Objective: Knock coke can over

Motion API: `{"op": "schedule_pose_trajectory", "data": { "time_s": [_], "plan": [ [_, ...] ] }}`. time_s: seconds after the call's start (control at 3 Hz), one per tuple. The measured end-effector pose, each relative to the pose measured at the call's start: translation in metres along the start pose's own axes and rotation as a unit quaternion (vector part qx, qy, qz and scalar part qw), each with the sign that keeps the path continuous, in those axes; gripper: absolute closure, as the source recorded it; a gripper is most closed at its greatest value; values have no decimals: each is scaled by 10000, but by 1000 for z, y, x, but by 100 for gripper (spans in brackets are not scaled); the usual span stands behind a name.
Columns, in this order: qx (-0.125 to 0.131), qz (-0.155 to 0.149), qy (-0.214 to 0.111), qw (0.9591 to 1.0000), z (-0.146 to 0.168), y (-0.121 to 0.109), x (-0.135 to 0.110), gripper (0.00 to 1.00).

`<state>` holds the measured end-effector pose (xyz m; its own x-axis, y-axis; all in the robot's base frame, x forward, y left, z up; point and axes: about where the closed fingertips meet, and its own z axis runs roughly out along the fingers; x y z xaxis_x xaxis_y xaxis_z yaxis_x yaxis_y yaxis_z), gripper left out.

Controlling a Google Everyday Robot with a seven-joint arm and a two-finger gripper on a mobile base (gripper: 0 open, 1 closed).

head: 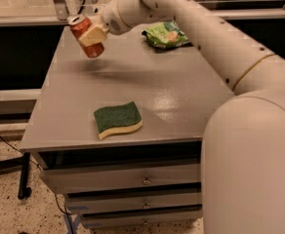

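Observation:
The coke can point(92, 49) is red-orange with a silver top. It is tilted, top leaning to the left, over the table's far left part, and it seems lifted off the surface, with a shadow below it. My gripper point(92, 34) is shut on the can's middle; one cream finger point(96, 32) lies across its front. The arm reaches in from the right over the table.
A green and yellow sponge point(118, 119) lies near the front edge of the grey table point(181, 91). A green snack bag point(166, 34) lies at the back. My arm's large base point(250, 169) fills the right foreground. Drawers point(132, 179) sit under the tabletop.

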<state>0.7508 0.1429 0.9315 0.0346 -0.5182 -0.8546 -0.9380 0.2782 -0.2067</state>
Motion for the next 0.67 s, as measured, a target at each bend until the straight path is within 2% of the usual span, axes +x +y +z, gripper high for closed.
{"op": "schedule_pose_trajectory", "data": {
  "time_s": [0.33, 0.67],
  "plan": [
    [55, -705, 1016, 9923, -34, -2, 14, 100],
    [-219, -1373, 2078, 9682, -54, 7, 34, 100]
  ]
}}
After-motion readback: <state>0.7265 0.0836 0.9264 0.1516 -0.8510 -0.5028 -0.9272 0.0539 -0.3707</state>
